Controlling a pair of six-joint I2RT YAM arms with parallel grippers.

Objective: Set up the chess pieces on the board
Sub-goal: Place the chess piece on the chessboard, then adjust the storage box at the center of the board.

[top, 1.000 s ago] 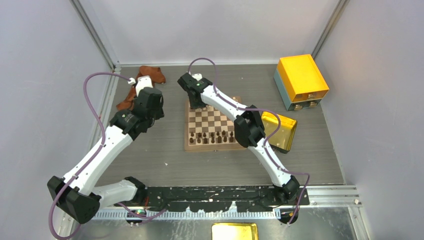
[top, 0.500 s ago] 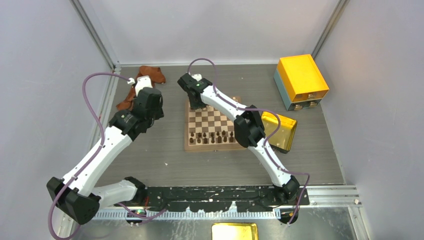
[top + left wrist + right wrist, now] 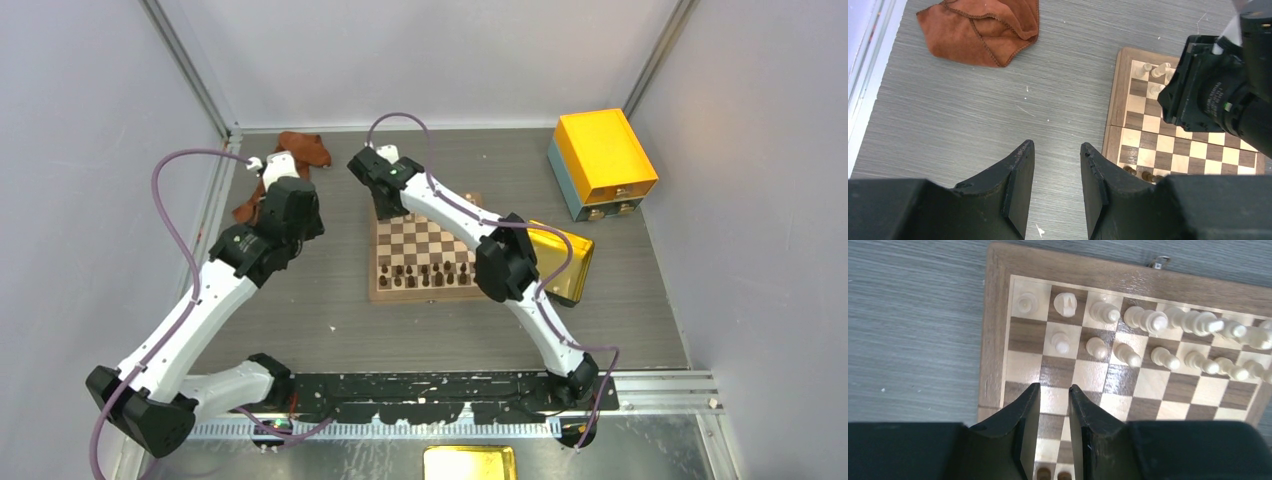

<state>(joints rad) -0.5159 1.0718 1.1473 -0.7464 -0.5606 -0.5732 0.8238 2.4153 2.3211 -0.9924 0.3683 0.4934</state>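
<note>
Chess pieces (image 3: pixel 1096 347) nearly ranked on board (image 3: pixel 995 340), one far-corner pawn square bare; left fingers (image 3: pixel 1018 185), right fingers (image 3: pixel 1023 425) narrow, empty; likely fetch pawn next.

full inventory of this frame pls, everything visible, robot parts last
board: 1, tan and dark brown squares, table centre
cream chess pieces: two rows, count unclear, board's far side
dark chess pieces: count unclear, dark brown, board's near side
cloth: 1, rust brown, crumpled, far left
box: 1, orange-yellow, far right
trays: 2, golden, one right of board, partly behind right arm, one at near bottom edge, off the table
table: 1, grey
left end effector: 1, black, open, empty, over table left of board
right end effector: 1, black, open, empty, over board's far-left corner
</note>
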